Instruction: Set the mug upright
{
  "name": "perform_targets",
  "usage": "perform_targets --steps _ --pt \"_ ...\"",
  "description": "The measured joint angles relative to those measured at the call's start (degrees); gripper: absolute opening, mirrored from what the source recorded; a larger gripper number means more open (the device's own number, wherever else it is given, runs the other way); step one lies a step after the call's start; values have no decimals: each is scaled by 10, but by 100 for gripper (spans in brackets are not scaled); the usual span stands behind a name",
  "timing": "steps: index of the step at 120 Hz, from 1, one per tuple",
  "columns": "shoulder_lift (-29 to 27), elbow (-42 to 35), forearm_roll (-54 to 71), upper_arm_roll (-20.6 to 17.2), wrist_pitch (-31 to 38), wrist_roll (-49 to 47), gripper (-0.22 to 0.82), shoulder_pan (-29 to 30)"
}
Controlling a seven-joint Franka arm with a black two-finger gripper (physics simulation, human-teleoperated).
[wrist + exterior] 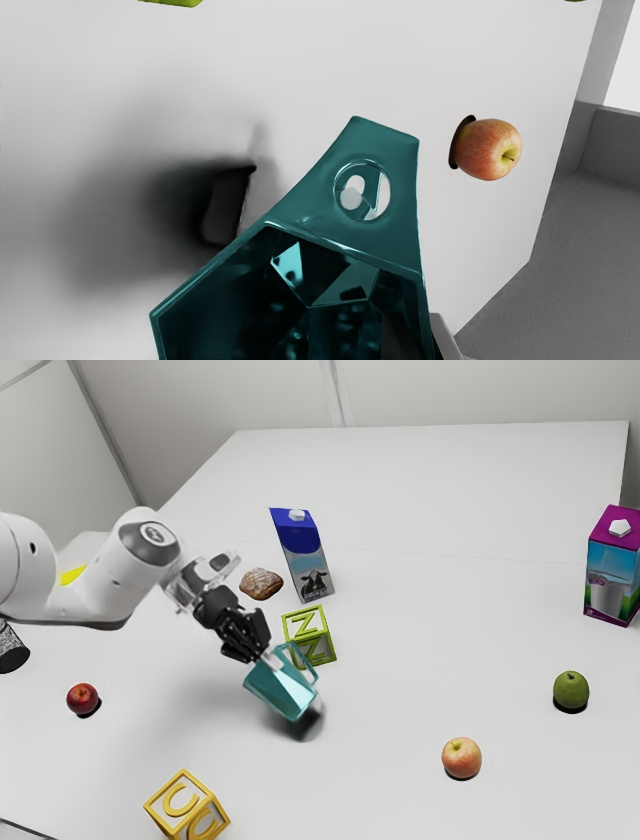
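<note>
Teal mug (283, 692) hangs tilted over the table (400, 660), on the near side of the green Z block (301, 626); we've its wall pinched in our gripper (268, 658), arm (140, 555) slanting down from the exterior view's left!

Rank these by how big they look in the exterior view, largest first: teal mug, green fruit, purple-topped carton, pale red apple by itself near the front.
1. Purple-topped carton
2. Teal mug
3. Pale red apple and green fruit: too alike to rank
</note>
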Motion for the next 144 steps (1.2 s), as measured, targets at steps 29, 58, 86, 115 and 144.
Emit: perform_targets --steps 29,58,86,115,144 --pt "-58 -4 101 -4 47 -12 -18 -16" --pt "-102 -33 232 -6 127 -19 -18 -22" --pt "-83 -37 333 -19 205 -24 -18 -37" --pt "-61 -32 377 -23 252 -29 -18 -44" --pt "-35 -26 391 -23 291 -32 -18 -45"
